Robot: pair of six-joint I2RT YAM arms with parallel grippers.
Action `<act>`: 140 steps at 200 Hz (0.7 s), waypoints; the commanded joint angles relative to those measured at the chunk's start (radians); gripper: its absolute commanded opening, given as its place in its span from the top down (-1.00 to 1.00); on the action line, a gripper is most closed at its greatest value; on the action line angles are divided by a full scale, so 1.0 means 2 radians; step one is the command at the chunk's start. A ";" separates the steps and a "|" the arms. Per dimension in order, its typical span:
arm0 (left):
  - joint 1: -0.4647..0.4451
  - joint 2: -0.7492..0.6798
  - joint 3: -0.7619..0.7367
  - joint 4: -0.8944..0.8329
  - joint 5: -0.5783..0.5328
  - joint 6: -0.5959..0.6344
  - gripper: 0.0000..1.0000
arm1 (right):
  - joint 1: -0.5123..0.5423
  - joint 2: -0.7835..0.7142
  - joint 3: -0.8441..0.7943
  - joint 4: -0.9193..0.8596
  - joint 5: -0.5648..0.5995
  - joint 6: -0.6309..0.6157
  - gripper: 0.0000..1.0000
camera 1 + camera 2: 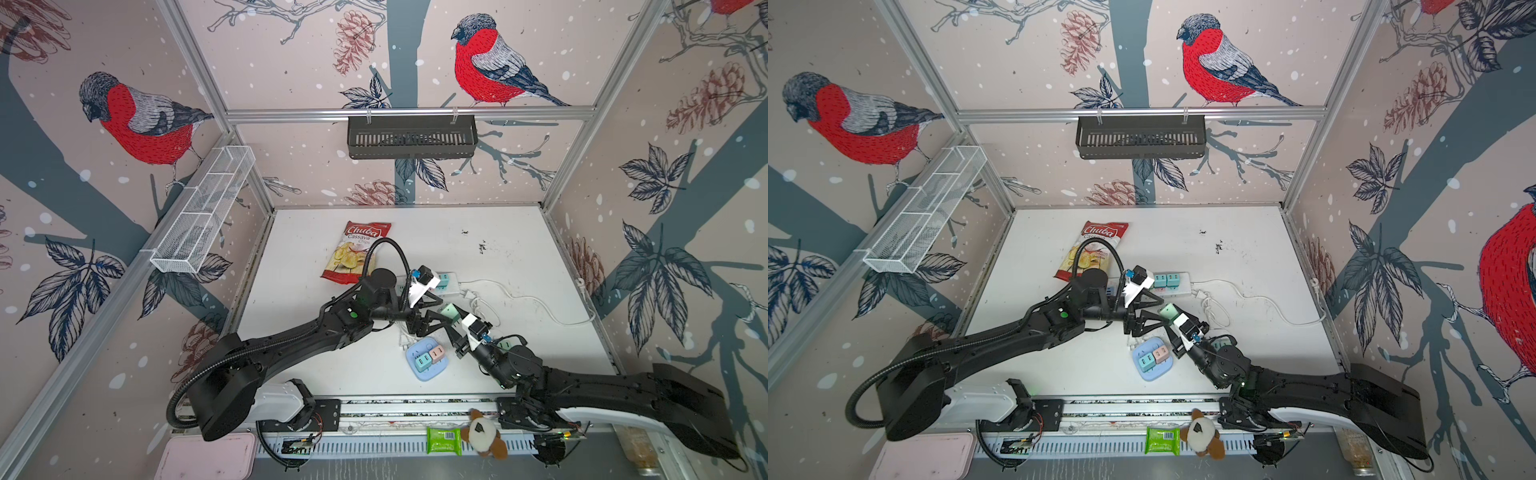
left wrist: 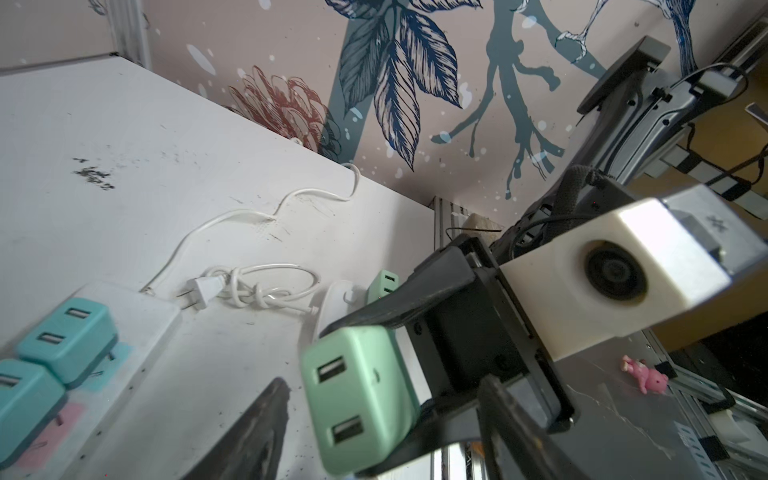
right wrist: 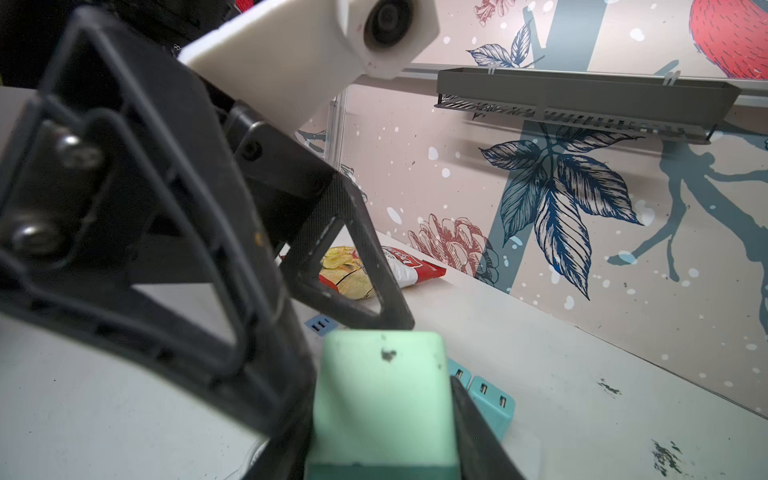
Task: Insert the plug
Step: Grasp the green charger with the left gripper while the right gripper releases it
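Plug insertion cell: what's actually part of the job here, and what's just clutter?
Job:
- mint plug, held in the right gripper
- white power strip, with two teal plugs already in it
- blue tray of spare plugs

Clutter:
- chips bag
- plush toy
- green packet
- wire basket
- black shelf
- pink tray

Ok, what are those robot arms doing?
The right gripper is holding a green plug up above the table. The left gripper has met it there with its jaws open, one finger on each side of the plug, not squeezing it. Just behind them, the power strip already has two teal plugs pushed in. More plugs sit in a blue tray close by.
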 commanded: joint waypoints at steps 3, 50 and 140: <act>-0.004 0.021 0.016 -0.026 0.006 0.013 -0.39 | 0.003 0.003 0.004 0.024 0.006 -0.009 0.96; -0.006 0.036 0.024 -0.028 0.009 0.011 -0.14 | 0.007 0.013 0.004 0.035 0.005 -0.010 0.96; -0.007 0.022 0.023 -0.030 0.023 0.021 1.00 | 0.009 0.042 0.022 0.029 0.025 0.001 0.67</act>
